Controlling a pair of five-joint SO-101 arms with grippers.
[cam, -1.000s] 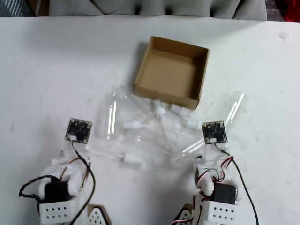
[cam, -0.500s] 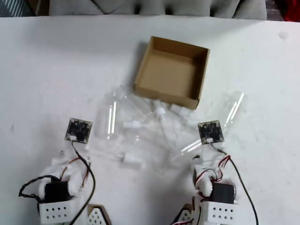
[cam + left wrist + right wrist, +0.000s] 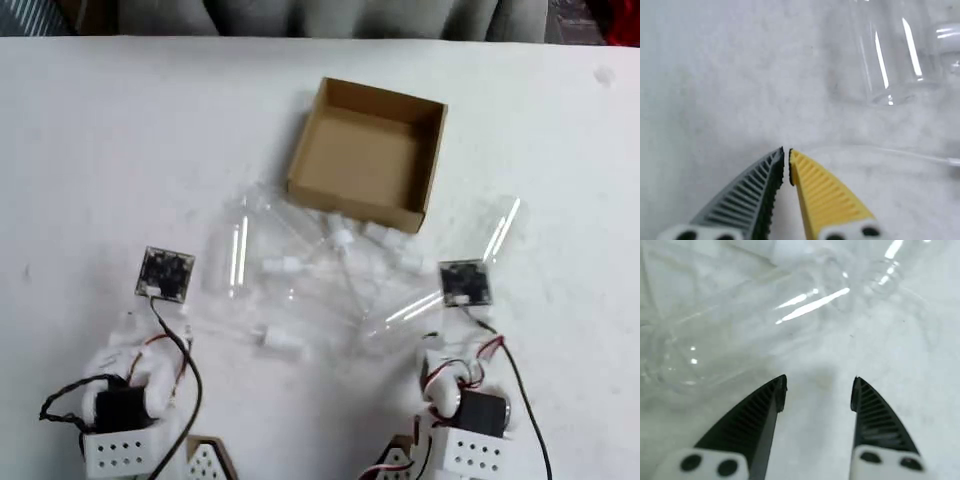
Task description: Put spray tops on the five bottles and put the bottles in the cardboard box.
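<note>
**Bottles uncapped in a pile by the box; left fingers closed, right fingers spread**

Visibility is poor. The clear bottles wash out against the white bench and mostly glare streaks mark them, so the count can't be confirmed. They lie on their sides in a loose pile between the two arms, just on the arms' side of the cardboard box. Whether any touches its near wall can't be told. The box sits open side up.

White spray tops lie loose among the bottles.

The left-side bottle has its long axis running from the arms toward the box. The right-side bottle lies diagonally.

Left gripper: grey and yellow fingers pressed together, nothing pinched, tips over bare bench just short of a bottle base. That bottle's other end is cut off by the frame.

Right gripper: fingers spread, bare bench between them, a bottle just beyond the tips.
</note>
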